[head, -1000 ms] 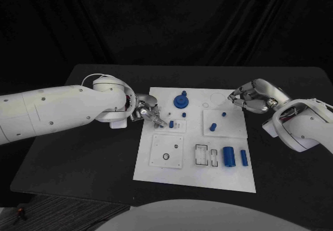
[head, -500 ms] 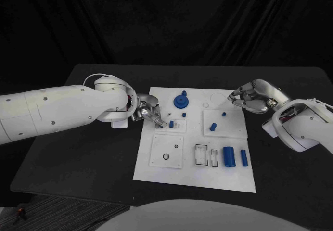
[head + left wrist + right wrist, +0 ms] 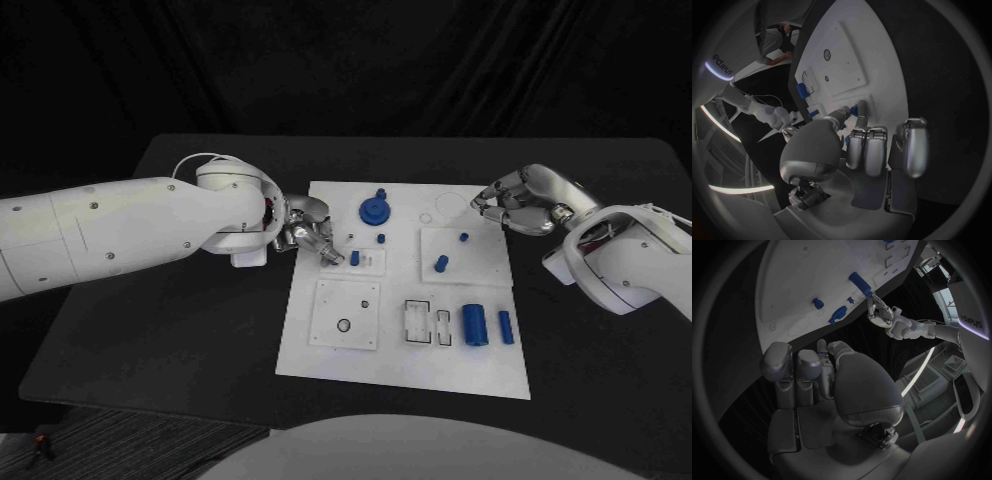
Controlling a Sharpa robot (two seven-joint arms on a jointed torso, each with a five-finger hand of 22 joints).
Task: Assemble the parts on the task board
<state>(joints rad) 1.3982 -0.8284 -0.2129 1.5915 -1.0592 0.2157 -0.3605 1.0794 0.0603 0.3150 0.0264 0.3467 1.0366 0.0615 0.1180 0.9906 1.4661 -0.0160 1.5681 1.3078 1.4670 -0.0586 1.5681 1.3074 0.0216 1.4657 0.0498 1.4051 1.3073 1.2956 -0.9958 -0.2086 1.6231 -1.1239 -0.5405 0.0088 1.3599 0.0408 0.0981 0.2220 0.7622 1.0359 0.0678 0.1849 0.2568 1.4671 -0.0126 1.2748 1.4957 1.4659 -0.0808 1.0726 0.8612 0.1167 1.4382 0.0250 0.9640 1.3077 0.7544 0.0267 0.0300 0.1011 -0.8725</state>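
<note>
The white task board (image 3: 411, 350) lies in the middle of the black table. My left hand (image 3: 310, 238) reaches over the board's left edge, and its fingertips (image 3: 333, 256) lie against a small blue peg (image 3: 356, 258) standing on a little white plate. The left wrist view shows one fingertip (image 3: 846, 112) right beside that peg (image 3: 861, 107); whether it pinches the peg is unclear. My right hand (image 3: 522, 205) hovers at the board's far right corner with its fingers curled in and nothing seen in them. A blue gear with a knob (image 3: 378, 210) sits at the far edge.
Other blue parts on the board: two tiny pegs (image 3: 382, 238) (image 3: 466, 238), a short cylinder (image 3: 443, 265), and two pieces in a row near the front right (image 3: 476, 326). A square plate with a black ring (image 3: 346, 325) lies at the front left.
</note>
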